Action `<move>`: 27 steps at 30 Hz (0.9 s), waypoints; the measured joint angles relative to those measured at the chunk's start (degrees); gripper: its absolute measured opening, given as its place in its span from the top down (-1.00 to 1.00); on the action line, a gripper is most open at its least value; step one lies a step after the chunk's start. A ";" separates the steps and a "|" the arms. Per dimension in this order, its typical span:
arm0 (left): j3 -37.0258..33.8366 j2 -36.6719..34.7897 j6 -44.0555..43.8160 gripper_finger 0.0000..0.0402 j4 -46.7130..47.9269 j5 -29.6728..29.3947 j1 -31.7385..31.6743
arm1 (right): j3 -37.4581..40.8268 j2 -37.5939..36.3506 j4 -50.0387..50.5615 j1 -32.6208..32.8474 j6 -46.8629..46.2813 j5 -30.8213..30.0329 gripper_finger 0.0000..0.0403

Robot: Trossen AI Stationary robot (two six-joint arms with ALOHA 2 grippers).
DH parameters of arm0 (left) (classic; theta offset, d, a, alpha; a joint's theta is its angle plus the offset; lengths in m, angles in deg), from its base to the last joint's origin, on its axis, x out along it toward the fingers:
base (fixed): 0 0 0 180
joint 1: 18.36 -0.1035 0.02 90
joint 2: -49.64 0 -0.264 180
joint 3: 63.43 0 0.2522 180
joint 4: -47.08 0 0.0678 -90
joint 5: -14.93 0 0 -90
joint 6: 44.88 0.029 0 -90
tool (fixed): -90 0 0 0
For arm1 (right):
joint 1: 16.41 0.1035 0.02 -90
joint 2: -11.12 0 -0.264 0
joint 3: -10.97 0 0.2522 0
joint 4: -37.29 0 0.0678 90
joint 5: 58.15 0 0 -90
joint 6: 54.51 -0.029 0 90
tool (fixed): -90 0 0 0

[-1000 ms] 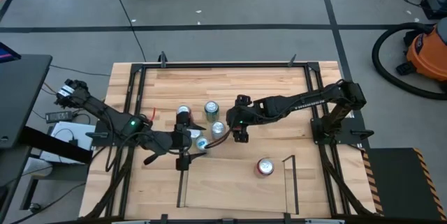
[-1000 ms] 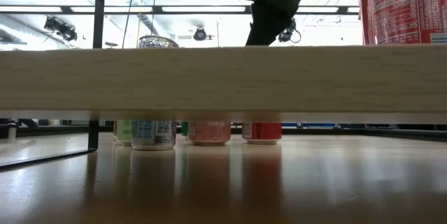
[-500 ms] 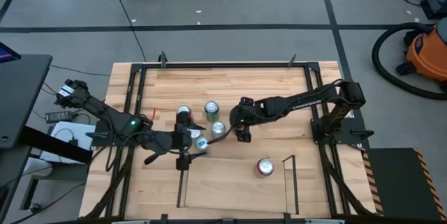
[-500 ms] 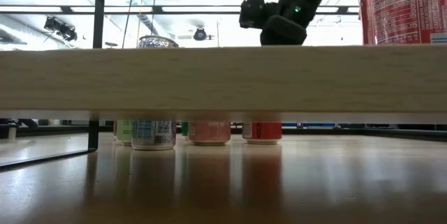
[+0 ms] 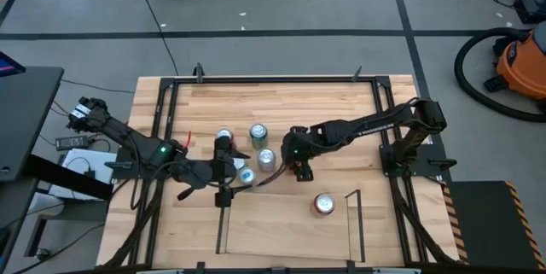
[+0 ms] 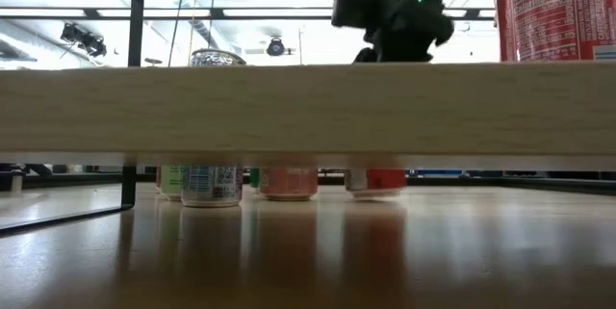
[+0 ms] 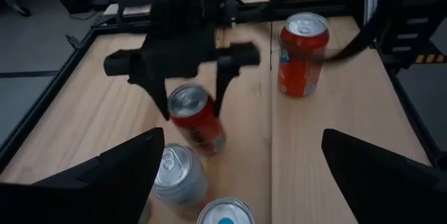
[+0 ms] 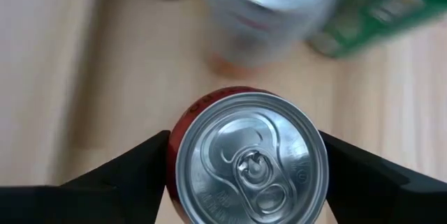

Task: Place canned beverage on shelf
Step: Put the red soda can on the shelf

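Light-wood boarding makes up the shelf (image 5: 281,223), which is edged by thin black rails on two sides and is taken as the landmark.

One red drink can (image 5: 324,204) is already stood upright on the shelf, near its right rail, so part of the job is judged done.

Just beyond the shelf's back edge, the right gripper (image 5: 300,170) is lowered over a second red can (image 7: 198,119). Its fingers (image 8: 133,165) are set on either side of the can and close against it, but whether the can is actually clamped cannot be told. This can is on the table and not yet on the shelf. Lifting it, carrying it over the back edge and setting it down are judged to remain.

The left gripper (image 5: 223,184) is held near the shelf's back-left corner with its fingers spread wide and nothing between them.

Five more cans are grouped beyond that corner, among them a green one (image 5: 258,134), a red-sided one (image 5: 224,137), a silver-topped one (image 5: 266,159) and a pale blue one (image 5: 247,174). They too are presumably still to be shelved.

Under everything, a large butcher-block table (image 5: 324,103) in a black frame is seen. A grey floor (image 5: 299,9) crossed by dark lines lies beyond it, and an orange vacuum (image 5: 520,61) is parked well off past the shelf's right side.
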State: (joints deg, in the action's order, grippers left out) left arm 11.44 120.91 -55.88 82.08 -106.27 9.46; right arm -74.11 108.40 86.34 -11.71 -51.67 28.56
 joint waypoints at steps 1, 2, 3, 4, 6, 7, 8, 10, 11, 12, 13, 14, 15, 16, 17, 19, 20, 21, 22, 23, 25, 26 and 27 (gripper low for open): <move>0.00 0.00 0.00 -0.99 0.18 0.04 -0.02 | -0.94 -0.01 0.55 0.44 1.01 0.56 -0.65; 0.00 0.00 0.00 -0.99 0.20 0.04 -0.03 | -1.83 -0.10 1.07 0.91 2.18 0.80 -0.66; 0.00 0.00 -0.01 -0.99 0.18 0.04 -0.05 | -2.53 -0.18 1.57 1.41 3.49 0.83 -0.66; 0.00 0.00 -0.14 -0.99 0.18 0.04 -0.05 | -3.09 -0.22 2.11 1.90 4.66 0.80 -0.66; 0.00 0.00 -0.51 -0.99 0.16 0.02 -0.07 | -4.47 -0.17 4.13 2.82 6.39 0.77 -0.65; 0.00 0.00 -0.79 -0.99 0.18 0.02 -0.05 | -5.41 -0.17 5.21 3.26 6.82 0.75 -0.64; 0.00 0.00 -1.02 -0.99 0.15 0.04 -0.05 | -6.38 -0.17 6.00 3.78 7.08 0.66 -0.63; 0.00 0.00 -1.49 -0.99 0.31 0.04 0.06 | -7.97 -0.20 6.41 4.93 7.22 1.24 -0.62; 0.00 0.00 -1.69 -0.99 0.46 0.04 0.06 | -8.57 -0.20 6.57 5.62 7.22 1.68 -0.62; 0.00 0.00 -1.75 -0.99 0.62 0.04 0.06 | -9.08 -0.20 6.83 6.45 7.29 1.95 -0.62; 0.00 0.00 -1.77 -0.99 0.73 0.04 0.06 | -9.58 -0.20 7.05 7.26 7.58 2.23 -0.63; 0.00 0.00 -1.75 -0.99 0.83 0.04 0.04 | -10.03 -0.20 7.04 8.07 7.84 2.74 -0.63; 0.00 0.00 -1.75 -0.99 0.83 0.04 0.04 | -10.30 -0.20 6.68 8.85 8.08 3.05 -0.63; 0.00 0.00 -1.75 -0.99 0.82 0.02 0.04 | -10.42 -0.20 6.15 9.59 8.25 3.13 -0.63; 0.00 0.00 -1.75 -0.99 0.83 0.02 0.04 | -10.42 -0.20 5.84 10.34 8.30 3.20 -0.63; 0.00 0.00 -1.73 -0.99 0.83 0.02 0.00 | -10.40 -0.15 5.86 11.77 8.32 4.22 -0.63; 0.00 0.00 -1.73 -0.99 0.83 0.02 0.00 | -10.40 -0.06 5.65 12.38 8.31 5.23 -0.63; 0.00 0.00 -1.73 -0.99 0.82 0.02 0.00 | -10.40 0.01 5.22 13.08 8.30 5.92 -0.63; 0.00 0.00 -1.73 -0.99 0.81 0.02 0.00 | -10.40 0.02 4.80 13.79 8.32 6.10 -0.63; 0.00 0.00 -1.73 -0.99 0.67 0.02 0.00 | -10.40 0.02 4.51 14.54 8.32 6.24 -0.63; 0.00 0.00 -1.73 -0.99 0.43 0.02 0.00 | -10.39 0.02 3.98 15.83 8.37 6.56 -0.63; 0.00 0.00 -1.73 -0.99 0.44 0.02 0.00 | -10.37 0.02 3.41 16.44 8.54 6.58 -0.63; 0.00 0.00 -1.69 -0.99 0.44 0.02 0.00 | -10.33 0.04 2.83 17.11 8.76 6.58 -0.63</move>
State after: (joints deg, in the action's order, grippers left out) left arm 11.44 120.91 -57.57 82.52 -106.25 9.45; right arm -84.44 108.44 89.17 5.40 -42.91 35.14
